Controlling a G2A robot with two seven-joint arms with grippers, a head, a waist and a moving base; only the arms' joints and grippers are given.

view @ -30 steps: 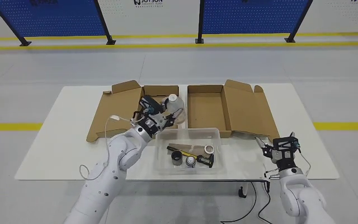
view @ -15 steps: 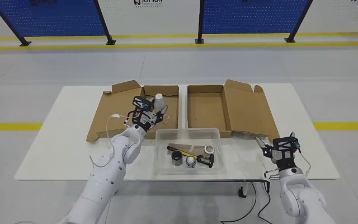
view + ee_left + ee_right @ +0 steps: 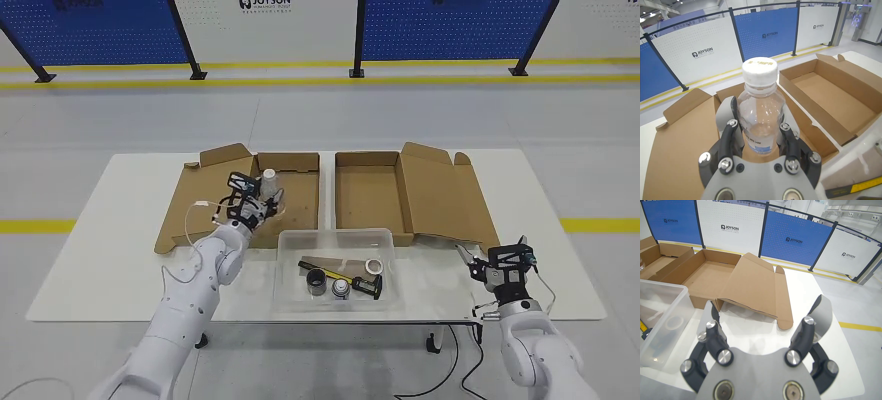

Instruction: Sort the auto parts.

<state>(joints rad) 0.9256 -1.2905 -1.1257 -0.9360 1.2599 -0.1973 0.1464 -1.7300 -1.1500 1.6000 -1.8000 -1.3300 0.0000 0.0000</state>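
One clear round plastic bottle (image 3: 760,91) clamped in left pincer (image 3: 759,110); right pincer (image 3: 765,304) splayed apart.

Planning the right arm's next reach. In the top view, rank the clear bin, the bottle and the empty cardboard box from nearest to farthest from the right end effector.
1. Empty cardboard box, its flap beside the right end effector.
2. Clear bin, mid-table near the front edge.
3. Bottle, at the left box.

A factory hall or industrial demo floor: blue and white perforated partition panels (image 3: 455,28) on black posts, yellow lane lines (image 3: 320,83) across smooth grey floor (image 3: 320,120), a white worktop (image 3: 120,230).
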